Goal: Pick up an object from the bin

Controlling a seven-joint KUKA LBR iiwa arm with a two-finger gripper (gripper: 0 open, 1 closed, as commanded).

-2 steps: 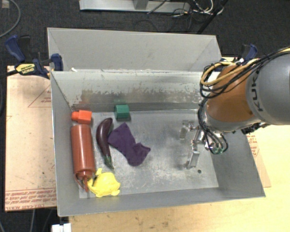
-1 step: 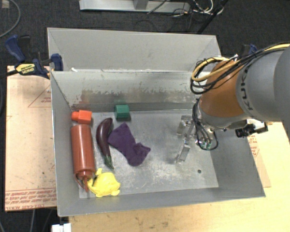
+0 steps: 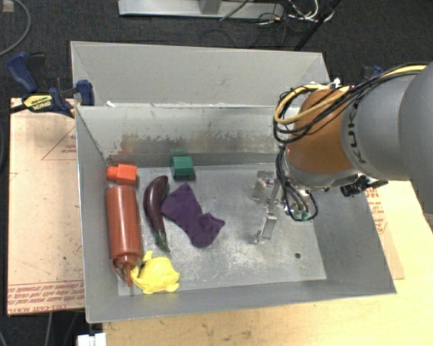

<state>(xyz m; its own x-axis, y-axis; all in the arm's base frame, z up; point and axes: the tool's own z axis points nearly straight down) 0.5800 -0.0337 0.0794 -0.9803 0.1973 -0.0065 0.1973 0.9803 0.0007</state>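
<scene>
A robot arm (image 3: pixel 390 121) reaches into a grey metal bin (image 3: pixel 202 71), its gripper (image 3: pixel 265 207) low over bare floor in the right half, fingers (image 3: pixel 267 225) apart with nothing between them. Everything there is to pick lies along the view's left side. A crumpled purple cloth (image 3: pixel 190 213) is nearest the gripper, though well apart from it. A dark eggplant (image 3: pixel 156 204) touches the cloth, and a green block (image 3: pixel 182 166) sits by the back wall. Farther left, a red bottle (image 3: pixel 123 222) lies below an orange block (image 3: pixel 123 173), with a yellow toy (image 3: pixel 156 274) at its foot.

Closing here would likely catch only air or scrape metal. A grab at the cloth risks a slipping fold or dragging the eggplant along.

The bin's floor looks scuffed and dull, and its walls slope. Dark carpet (image 3: pixel 29 20) surrounds the setup.
</scene>
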